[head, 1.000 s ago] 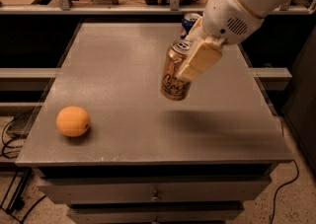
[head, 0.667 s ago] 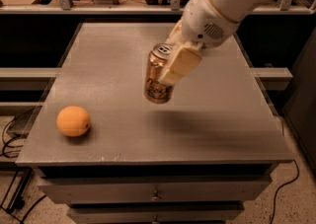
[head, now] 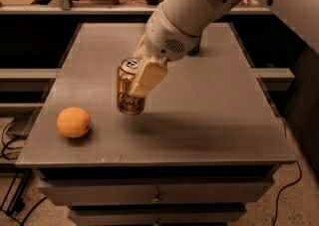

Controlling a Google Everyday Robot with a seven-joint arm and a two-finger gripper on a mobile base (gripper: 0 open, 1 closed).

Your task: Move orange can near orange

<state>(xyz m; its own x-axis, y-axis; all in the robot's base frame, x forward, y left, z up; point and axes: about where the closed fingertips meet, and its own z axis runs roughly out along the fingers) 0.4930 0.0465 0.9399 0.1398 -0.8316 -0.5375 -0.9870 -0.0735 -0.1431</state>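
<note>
The orange can [head: 126, 96] is copper-orange with dark cursive lettering and a silver top. My gripper [head: 138, 78] is shut on it and holds it slightly tilted, above the grey table [head: 209, 115], left of the table's middle. One cream finger [head: 147, 78] lies across the can's right side; the other is hidden behind the can. The orange [head: 74, 122] rests on the table near the front left corner, a short way left of and below the can, apart from it.
The white arm [head: 194, 11] reaches in from the upper right. A dark object [head: 195, 48] stands behind the arm at the table's back, mostly hidden. Shelves run along the back and both sides. Drawers sit under the table front. Cables lie on the floor at left.
My gripper has carried the can left across the table, from the right of centre to left of centre, closer to the orange. The orange has not moved.
</note>
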